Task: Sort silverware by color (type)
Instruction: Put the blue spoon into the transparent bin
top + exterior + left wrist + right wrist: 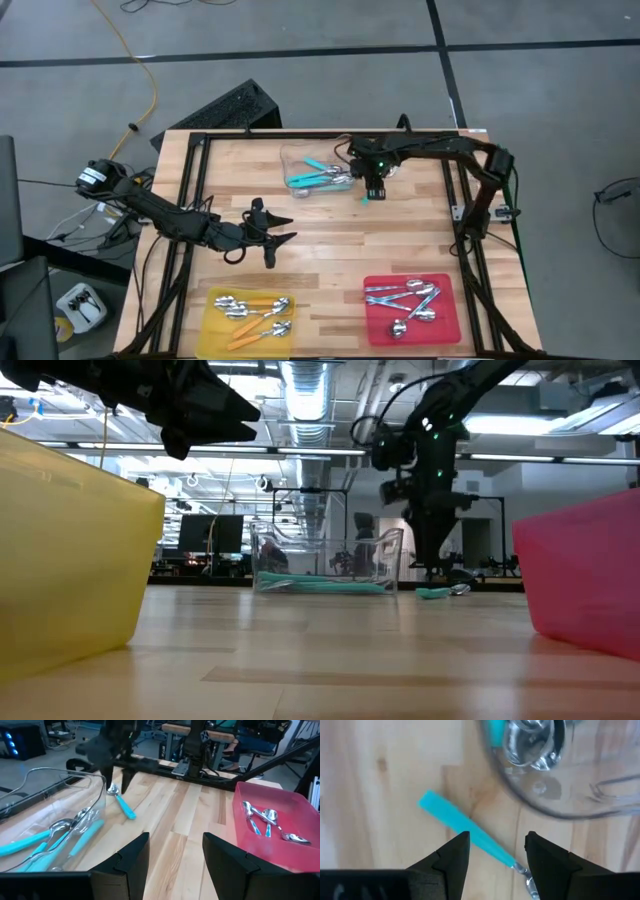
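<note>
One teal-handled spoon (366,198) (465,831) lies flat on the table just right of the clear tub (300,165). My right gripper (373,190) (495,852) points down over it, open, one finger on each side of the teal handle, low over the wood (430,565). I cannot tell whether it touches the spoon. More teal spoons (318,178) (30,845) lie in the tub. Orange-handled spoons (255,315) lie in the yellow tray (215,330). Silver spoons (405,300) lie in the red tray (375,325). My left gripper (275,238) (175,855) hovers open above mid-table, holding nothing.
The tub's curved wall (555,805) stands close beside my right gripper's fingers. Bare wood lies between the tub and the two trays at the near edge. A black frame runs along the table's sides and far edge (165,767).
</note>
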Robot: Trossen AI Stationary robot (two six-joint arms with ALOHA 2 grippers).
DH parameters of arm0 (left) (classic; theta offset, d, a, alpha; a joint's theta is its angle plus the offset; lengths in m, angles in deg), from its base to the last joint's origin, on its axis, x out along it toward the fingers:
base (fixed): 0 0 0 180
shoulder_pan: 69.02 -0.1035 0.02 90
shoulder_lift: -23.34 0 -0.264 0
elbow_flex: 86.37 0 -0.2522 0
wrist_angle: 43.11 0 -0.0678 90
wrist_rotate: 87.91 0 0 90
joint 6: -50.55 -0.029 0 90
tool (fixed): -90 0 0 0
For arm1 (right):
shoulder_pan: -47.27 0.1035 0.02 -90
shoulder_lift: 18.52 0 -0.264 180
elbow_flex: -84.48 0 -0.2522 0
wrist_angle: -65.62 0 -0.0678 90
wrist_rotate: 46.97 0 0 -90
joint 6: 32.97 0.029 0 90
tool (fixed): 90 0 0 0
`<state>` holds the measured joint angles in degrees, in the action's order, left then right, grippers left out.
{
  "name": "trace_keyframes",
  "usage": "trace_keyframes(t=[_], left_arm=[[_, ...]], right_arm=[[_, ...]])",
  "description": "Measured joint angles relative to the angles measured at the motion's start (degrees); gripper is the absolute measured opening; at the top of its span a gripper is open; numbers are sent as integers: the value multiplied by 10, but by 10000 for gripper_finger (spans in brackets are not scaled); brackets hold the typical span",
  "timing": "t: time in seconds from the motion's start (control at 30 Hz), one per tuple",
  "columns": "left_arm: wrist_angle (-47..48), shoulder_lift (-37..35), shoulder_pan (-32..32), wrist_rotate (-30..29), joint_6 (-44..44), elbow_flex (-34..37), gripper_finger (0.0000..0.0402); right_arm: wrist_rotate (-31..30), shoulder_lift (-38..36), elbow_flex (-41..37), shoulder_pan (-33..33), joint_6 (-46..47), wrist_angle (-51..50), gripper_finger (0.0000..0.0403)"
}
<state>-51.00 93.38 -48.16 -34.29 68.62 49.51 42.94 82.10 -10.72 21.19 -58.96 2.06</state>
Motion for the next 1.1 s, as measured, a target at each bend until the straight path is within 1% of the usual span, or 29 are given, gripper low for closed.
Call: trace_keyframes(t=[0.13, 0.23, 0.43, 0.7, 0.97, 1.1], left_arm=[[2, 0, 0, 0, 2, 0, 167], [5, 0, 0, 0, 2, 0, 167], [5, 0, 0, 0, 6, 0, 167], [8, 0, 0, 0, 6, 0, 167], [8, 0, 0, 0, 7, 0, 167], [8, 0, 0, 0, 13, 0, 167]], right_arm=[[4, -32, -14, 7, -76, 3, 212], [6, -36, -24, 11, -113, 2, 212], [6, -24, -68, 17, -115, 22, 212], [-5, -18, -123, 37, -111, 114, 212], [-7, -21, -171, 46, -106, 138, 212], [-11, -22, -179, 54, -70, 137, 212]])
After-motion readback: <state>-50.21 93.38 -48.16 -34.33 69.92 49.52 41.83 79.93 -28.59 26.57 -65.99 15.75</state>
